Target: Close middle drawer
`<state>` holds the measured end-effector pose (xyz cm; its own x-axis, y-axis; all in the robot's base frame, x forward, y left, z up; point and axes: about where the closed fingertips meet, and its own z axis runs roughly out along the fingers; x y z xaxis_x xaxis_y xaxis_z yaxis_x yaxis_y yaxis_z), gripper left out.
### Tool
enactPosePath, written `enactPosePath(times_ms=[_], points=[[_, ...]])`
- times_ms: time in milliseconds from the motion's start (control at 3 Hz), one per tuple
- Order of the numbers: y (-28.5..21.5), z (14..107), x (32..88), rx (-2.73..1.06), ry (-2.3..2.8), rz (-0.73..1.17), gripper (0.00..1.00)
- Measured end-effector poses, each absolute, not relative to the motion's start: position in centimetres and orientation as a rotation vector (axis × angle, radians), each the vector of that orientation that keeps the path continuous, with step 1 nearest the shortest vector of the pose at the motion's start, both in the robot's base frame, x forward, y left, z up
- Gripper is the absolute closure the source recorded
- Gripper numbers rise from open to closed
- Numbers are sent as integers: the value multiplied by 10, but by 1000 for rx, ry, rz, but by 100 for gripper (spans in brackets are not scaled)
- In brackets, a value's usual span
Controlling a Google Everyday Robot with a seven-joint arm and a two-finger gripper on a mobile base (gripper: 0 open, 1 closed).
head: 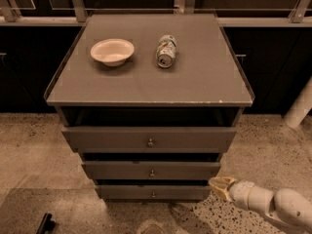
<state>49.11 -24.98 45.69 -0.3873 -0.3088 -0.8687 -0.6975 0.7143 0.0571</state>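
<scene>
The middle drawer (151, 169) is a slim grey-brown face with a small round metal knob (152, 173), set between a wider top drawer (148, 138) and a narrower bottom drawer (152, 192). A dark gap shows above its face. My gripper (219, 186), a pale tip on a white arm (273, 207), is low at the right. It is just off the bottom drawer's right corner, below the middle drawer's right end and apart from it.
On the cabinet top (204, 82) a white bowl (112, 50) stands at the left and a can (166, 51) lies on its side in the middle. A speckled floor (29, 150) surrounds the cabinet. A white post (301, 106) stands at the right.
</scene>
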Motion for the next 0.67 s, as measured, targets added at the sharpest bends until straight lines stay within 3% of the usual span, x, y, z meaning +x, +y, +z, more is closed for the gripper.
enactPosePath(times_ms=[667], points=[[-250,457,491,-770,1985,524,11]])
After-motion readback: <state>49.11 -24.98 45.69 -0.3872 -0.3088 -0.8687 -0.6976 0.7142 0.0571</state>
